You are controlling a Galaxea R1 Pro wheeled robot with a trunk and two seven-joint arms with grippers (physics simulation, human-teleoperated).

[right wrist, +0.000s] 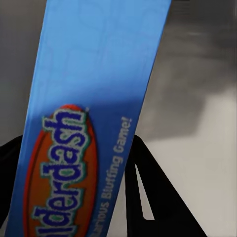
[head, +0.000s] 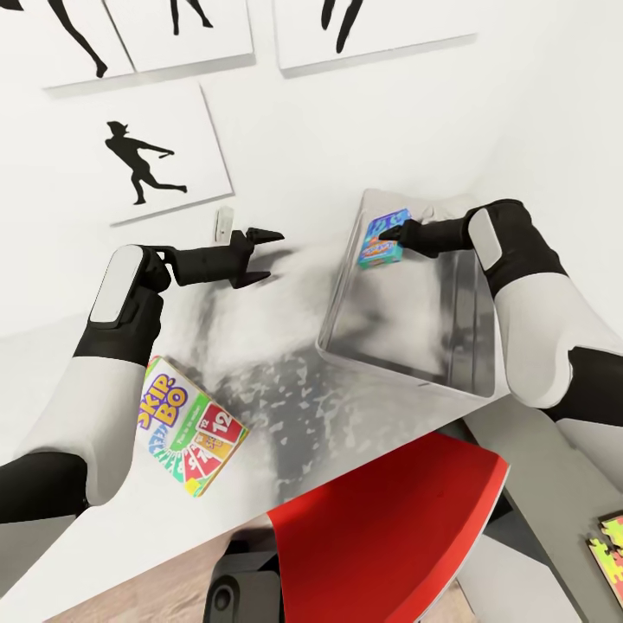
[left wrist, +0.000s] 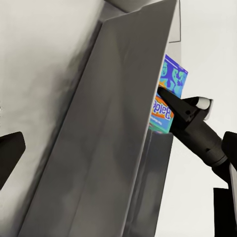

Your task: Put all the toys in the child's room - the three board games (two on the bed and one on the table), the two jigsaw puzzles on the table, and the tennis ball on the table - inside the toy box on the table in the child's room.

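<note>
**While the blue box hangs over the bin, SKIP-BO waits its turn**

As the right gripper reaches in over the toy box, it has the blue game pinched between its fingers, one dark finger showing on each side of the box's narrow printed edge in the right wrist view. Held on edge like that, the game sits up near the far corner of the bin, above its grey floor, so a release should drop it inside rather than across the rim. Whether it already touches the bottom, I can't tell.

Over on the other side, the left gripper hovers above the table with its fingers spread and nothing between them, near the wall and well clear of the bin. That looks like an arm parked out of the way.

SKIP-BO lies flat on the near edge of the table, beside the left forearm, not yet in the bin. A jigsaw puzzle peeks in at the lower right corner, beyond the red chair.
</note>
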